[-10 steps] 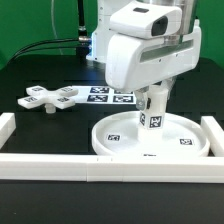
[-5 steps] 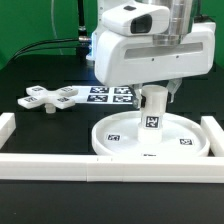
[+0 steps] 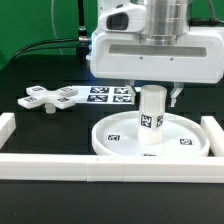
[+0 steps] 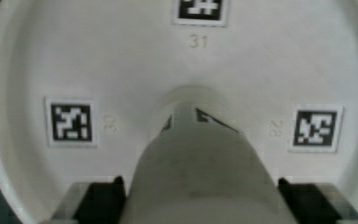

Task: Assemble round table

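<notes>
The large round rimmed disc [image 3: 103, 145] lies flat on the table near the front. The short cylindrical post [image 3: 150, 120] stands upright on its middle, with a tag on its side. My gripper [image 3: 151, 98] comes down from above and is shut on the post's upper part. In the wrist view the post [image 4: 199, 160] runs between my two dark fingers [image 4: 101, 200], and the disc [image 4: 87, 60] with three tags fills the background. The cross-shaped piece [image 3: 50, 98] lies on the table at the exterior view's left, apart from the disc.
The marker board [image 3: 110, 95] lies flat behind the disc, partly hidden by my hand. Long white border bars run along the front [image 3: 100, 166], the exterior view's left [image 3: 8, 124] and the exterior view's right [image 3: 212, 132]. Black cables hang at the back.
My hand has turned about its vertical axis over the disc while holding the post. The post stayed upright on the disc's middle.
</notes>
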